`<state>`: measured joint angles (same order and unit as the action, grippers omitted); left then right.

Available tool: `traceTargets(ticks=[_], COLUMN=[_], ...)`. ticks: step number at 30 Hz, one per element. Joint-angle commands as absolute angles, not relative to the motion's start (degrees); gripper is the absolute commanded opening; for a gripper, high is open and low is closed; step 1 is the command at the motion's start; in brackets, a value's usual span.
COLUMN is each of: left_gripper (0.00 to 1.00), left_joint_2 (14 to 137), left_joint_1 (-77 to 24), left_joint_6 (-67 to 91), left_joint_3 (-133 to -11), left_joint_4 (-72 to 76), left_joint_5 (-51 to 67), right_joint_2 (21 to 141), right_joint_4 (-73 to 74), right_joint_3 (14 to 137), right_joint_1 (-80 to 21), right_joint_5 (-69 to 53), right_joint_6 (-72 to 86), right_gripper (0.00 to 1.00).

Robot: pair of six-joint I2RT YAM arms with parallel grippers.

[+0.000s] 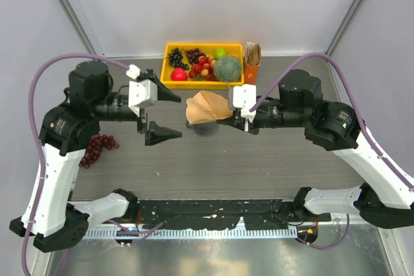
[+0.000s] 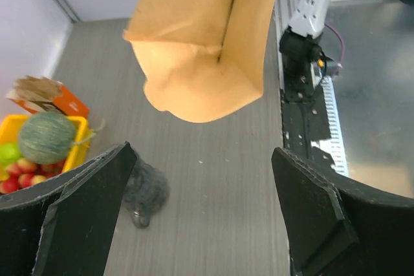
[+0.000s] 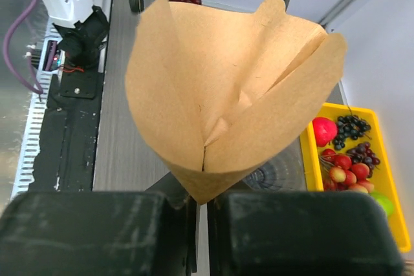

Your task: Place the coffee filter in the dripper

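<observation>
The coffee filter point(image 1: 206, 108), a tan paper cone spread open, hangs above the middle of the table. My right gripper point(image 1: 240, 116) is shut on its pointed tip; in the right wrist view the tip disappears between the jaws point(image 3: 204, 201) and the cone point(image 3: 226, 88) fans away from them. The dripper point(image 1: 208, 127), smoky grey and ribbed, stands on the table just below the filter, partly hidden by it; it also shows as a ribbed cup point(image 3: 281, 172) and a dark cup point(image 2: 145, 189). My left gripper point(image 1: 174, 114) is open wide, left of the filter point(image 2: 200, 50), holding nothing.
A yellow tray point(image 1: 169, 79) at the back holds grapes, cherries, an apple and a green melon point(image 1: 228, 68). An orange box with brown papers point(image 1: 251, 63) stands to its right. A bunch of dark grapes point(image 1: 97, 148) lies at the table's left.
</observation>
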<state>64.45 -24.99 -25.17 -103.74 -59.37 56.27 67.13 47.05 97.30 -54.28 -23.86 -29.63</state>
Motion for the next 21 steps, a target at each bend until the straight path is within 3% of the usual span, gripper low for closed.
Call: traceTargets(ticks=[1,12,19,21], left_gripper=[0.99,0.99,0.99,0.95], left_joint_2=[61.53,58.98,56.16,55.81], left_joint_1=[-27.86,-37.88,-37.88,-37.97], left_joint_6=[-22.98,-7.67,3.59,6.05], left_joint_3=[-96.26,-85.97,-78.58,-77.35], left_joint_4=[-51.46,-28.16,-10.65,-7.49], left_joint_5=[53.26,52.39,50.89,52.38], right_joint_2=[66.53,66.71,65.04,64.78], right_joint_4=[46.32,45.00,42.98,42.45], right_joint_3=[99.67,99.23,97.47,97.12], right_joint_1=[-54.32,-54.40,-54.41,-54.49], right_joint_5=[-29.26,-31.90,-33.40,-33.83], right_joint_6=[-27.51,-27.69,-27.86,-27.86], right_gripper=[0.12,0.07,0.07,0.07])
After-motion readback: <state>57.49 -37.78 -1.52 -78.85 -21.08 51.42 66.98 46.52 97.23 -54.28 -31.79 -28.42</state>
